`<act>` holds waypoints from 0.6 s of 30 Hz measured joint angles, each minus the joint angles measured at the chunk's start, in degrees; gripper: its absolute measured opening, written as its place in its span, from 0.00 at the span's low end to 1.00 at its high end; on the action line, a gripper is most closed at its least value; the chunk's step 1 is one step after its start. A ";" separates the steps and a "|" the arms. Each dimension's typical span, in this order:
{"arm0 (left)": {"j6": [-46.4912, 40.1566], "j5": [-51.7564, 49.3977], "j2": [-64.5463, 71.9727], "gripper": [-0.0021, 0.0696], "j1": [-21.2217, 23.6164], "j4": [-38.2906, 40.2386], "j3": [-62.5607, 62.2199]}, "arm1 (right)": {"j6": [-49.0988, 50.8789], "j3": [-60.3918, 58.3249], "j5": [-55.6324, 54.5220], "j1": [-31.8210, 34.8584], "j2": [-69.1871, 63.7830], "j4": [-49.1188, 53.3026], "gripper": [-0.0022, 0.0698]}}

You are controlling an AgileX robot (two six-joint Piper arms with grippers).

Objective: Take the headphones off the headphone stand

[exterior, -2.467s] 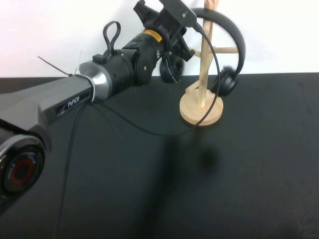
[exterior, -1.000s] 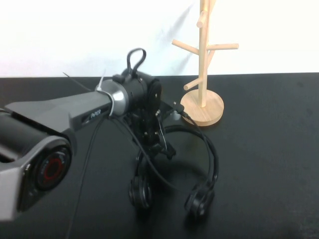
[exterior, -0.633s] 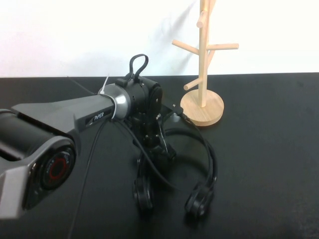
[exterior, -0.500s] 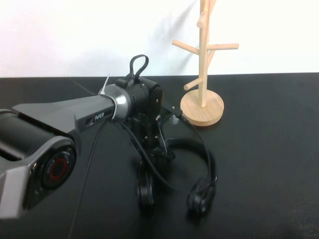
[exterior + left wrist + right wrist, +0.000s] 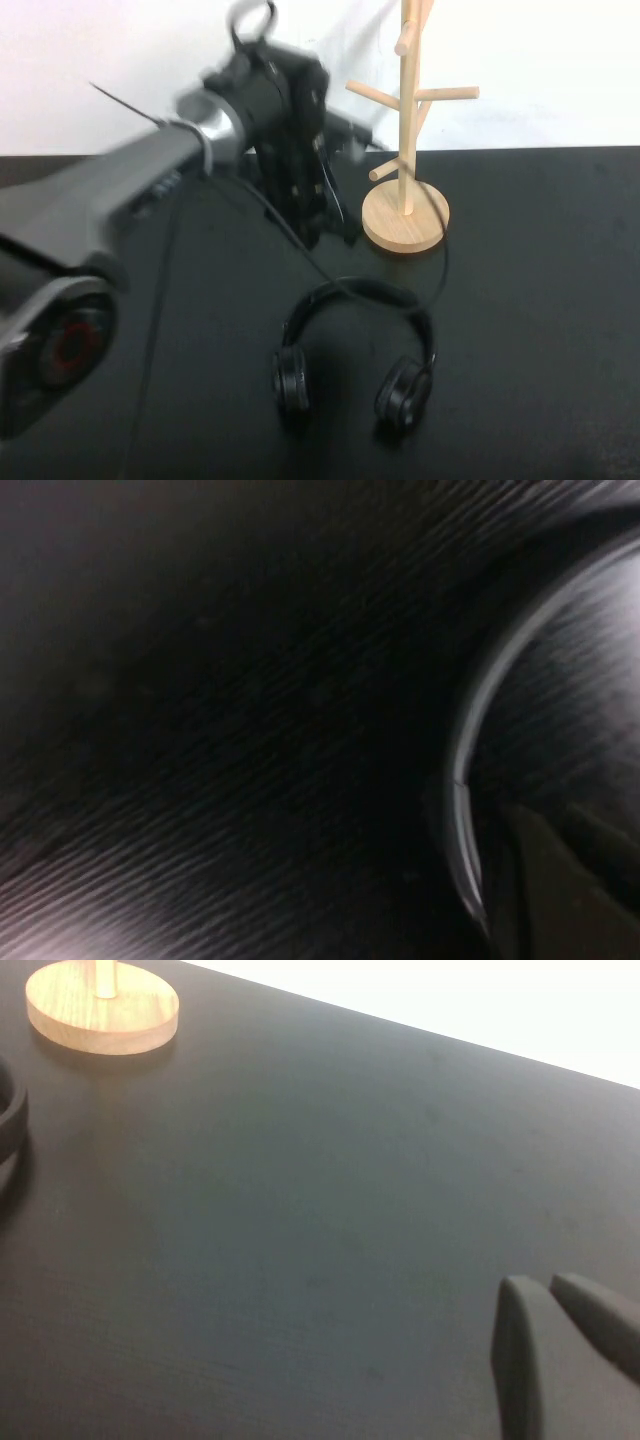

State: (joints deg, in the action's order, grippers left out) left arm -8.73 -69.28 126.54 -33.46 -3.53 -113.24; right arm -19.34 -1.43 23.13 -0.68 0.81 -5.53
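Observation:
The black headphones [image 5: 355, 350] lie flat on the black table in front of the stand, both ear cups toward me. The wooden headphone stand [image 5: 405, 200] is upright at the back, its pegs bare. My left gripper [image 5: 328, 232] hangs in the air above and behind the headphones, left of the stand's base, blurred, apart from the headband and nearly shut. Its wrist view shows the headband's curve [image 5: 465, 760] beside its fingers [image 5: 540, 880]. My right gripper [image 5: 550, 1300] is shut and empty low over the table, and the high view does not show it.
The stand's round base [image 5: 100, 1010] and an edge of the headphones [image 5: 10, 1120] show far off in the right wrist view. The left arm's cable [image 5: 300, 235] trails across the table. A white wall runs behind the table's far edge.
The headphones came off the stand and went down to the table. In the last half second my left gripper let go of the headband and rose back toward the stand.

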 joint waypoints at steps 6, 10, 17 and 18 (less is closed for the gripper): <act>0.00 -0.75 -12.44 0.03 0.00 1.94 1.12 | 0.00 0.00 0.00 0.00 0.00 0.00 0.02; 0.00 0.11 -22.36 0.03 0.00 4.21 6.70 | 0.00 0.00 0.00 0.00 0.00 0.00 0.02; 2.42 8.66 -43.02 0.03 0.00 3.89 26.01 | 0.00 0.00 0.00 0.00 0.00 0.00 0.02; 3.15 10.13 -46.10 0.03 0.00 3.53 29.59 | 0.00 0.00 0.00 0.00 0.00 0.00 0.02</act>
State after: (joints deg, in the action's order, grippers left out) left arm -5.58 -59.16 80.45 -33.46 0.00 -83.65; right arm -19.34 -1.43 23.13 -0.68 0.81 -5.53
